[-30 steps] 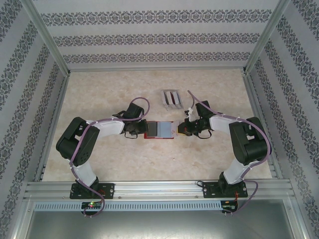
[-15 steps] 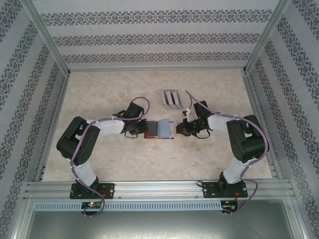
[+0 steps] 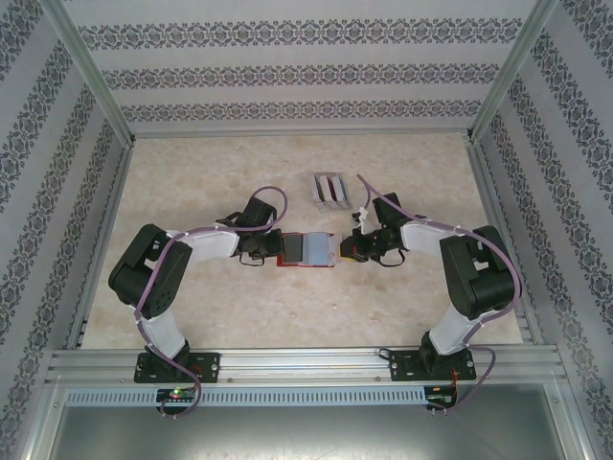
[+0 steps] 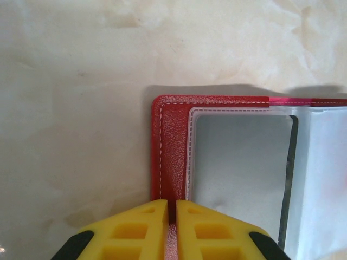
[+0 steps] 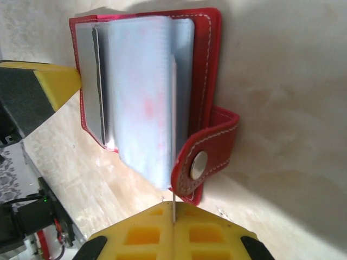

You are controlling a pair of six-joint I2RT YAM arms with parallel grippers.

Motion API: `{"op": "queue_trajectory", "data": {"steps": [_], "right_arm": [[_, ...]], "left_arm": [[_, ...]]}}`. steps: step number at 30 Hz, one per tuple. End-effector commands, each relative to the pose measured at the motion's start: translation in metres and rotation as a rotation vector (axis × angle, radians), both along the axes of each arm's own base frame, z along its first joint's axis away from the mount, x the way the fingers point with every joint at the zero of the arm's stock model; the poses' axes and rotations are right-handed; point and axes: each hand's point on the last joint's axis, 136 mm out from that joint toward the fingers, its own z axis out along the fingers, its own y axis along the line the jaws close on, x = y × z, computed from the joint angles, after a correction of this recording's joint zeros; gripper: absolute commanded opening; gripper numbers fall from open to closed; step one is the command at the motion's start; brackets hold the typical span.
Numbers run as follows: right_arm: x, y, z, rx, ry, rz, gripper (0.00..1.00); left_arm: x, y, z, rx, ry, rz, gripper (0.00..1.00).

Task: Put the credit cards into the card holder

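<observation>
Right gripper (image 5: 173, 227), pinched on credit card (image 5: 173, 212), eased back after push — card judged unseated; left gripper (image 4: 171, 227) clamps card holder (image 4: 171, 141) edge.

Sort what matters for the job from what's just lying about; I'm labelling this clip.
Job: card holder; credit cards; thin card pinched by right end effector; left end effector gripping the holder's edge.
Just there: grey slotted stand holding them; aluminium rail.

One card holder (image 3: 306, 249), one stand (image 3: 329, 189), two pincers (image 3: 272, 248) (image 3: 345, 251).
</observation>
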Motion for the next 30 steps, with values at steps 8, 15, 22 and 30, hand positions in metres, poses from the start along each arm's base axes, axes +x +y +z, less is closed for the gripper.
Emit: {"op": "queue_trajectory", "data": {"steps": [8, 15, 22, 30], "right_arm": [[0.007, -0.005, 0.012, -0.024, -0.069, 0.006, 0.0], [0.009, 0.007, -0.004, 0.012, -0.02, 0.016, 0.0], [0.008, 0.002, -0.013, -0.03, -0.007, 0.006, 0.0], [0.009, 0.0, -0.02, -0.046, 0.017, -0.029, 0.0]], "left_arm": [[-0.005, 0.003, -0.016, 0.021, 0.051, -0.002, 0.13], [-0.004, 0.002, -0.017, 0.02, 0.052, -0.002, 0.13], [-0.004, 0.003, -0.017, 0.026, 0.052, -0.003, 0.13], [-0.005, 0.002, -0.017, 0.025, 0.053, -0.004, 0.12]]}}
